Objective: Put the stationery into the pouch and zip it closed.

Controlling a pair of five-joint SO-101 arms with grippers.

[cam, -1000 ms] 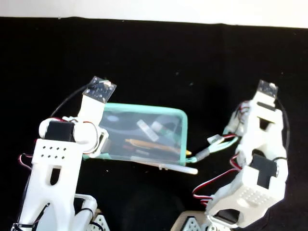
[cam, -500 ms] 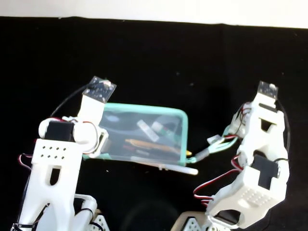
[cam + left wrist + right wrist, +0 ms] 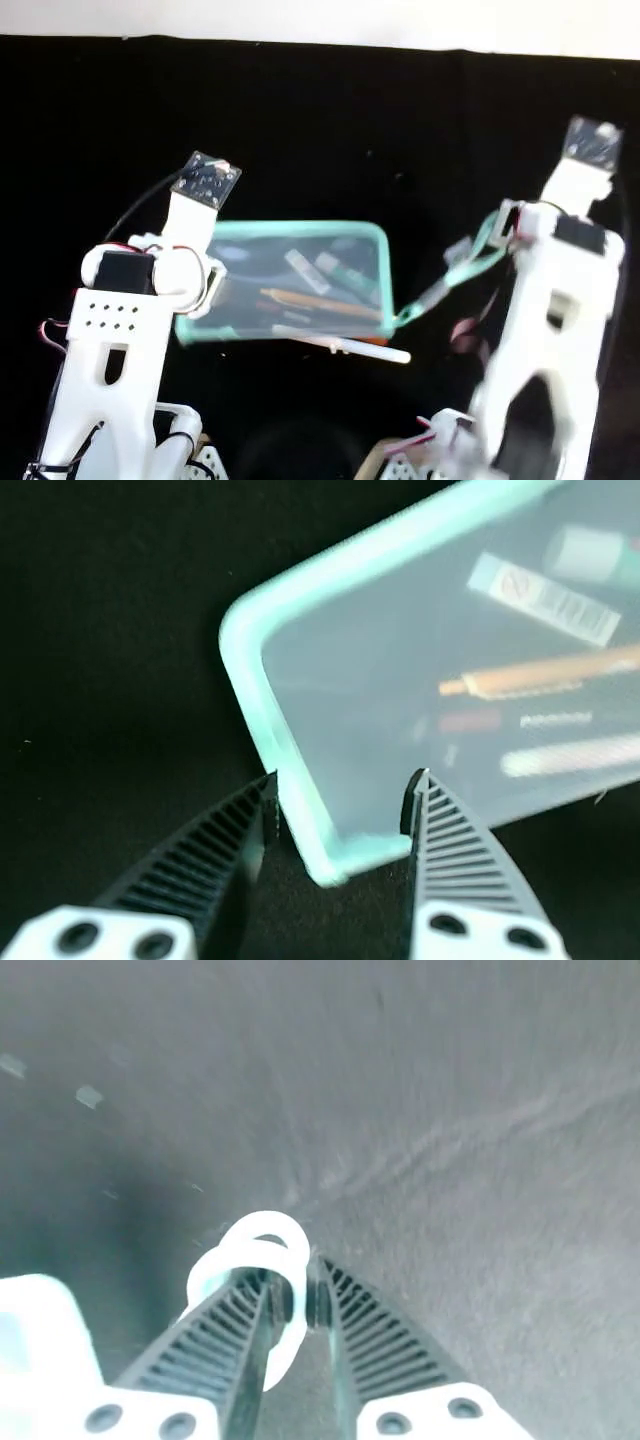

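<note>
Jaws of my left gripper (image 3: 342, 790): apart, straddling one corner of the pouch (image 3: 250, 670), clasping nothing; likely bracing it against the pull. My right gripper (image 3: 300, 1285): pinched on the pouch's wrist strap, its cord (image 3: 440, 290) taut. Pouch lies flat on the table (image 3: 300, 120), stationery (image 3: 310, 300) showing through.

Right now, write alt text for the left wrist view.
The left gripper, jaws open, straddles a corner of the clear, mint-edged pouch on a black table. Under the pouch lie a tan pencil and a white pen.
</note>
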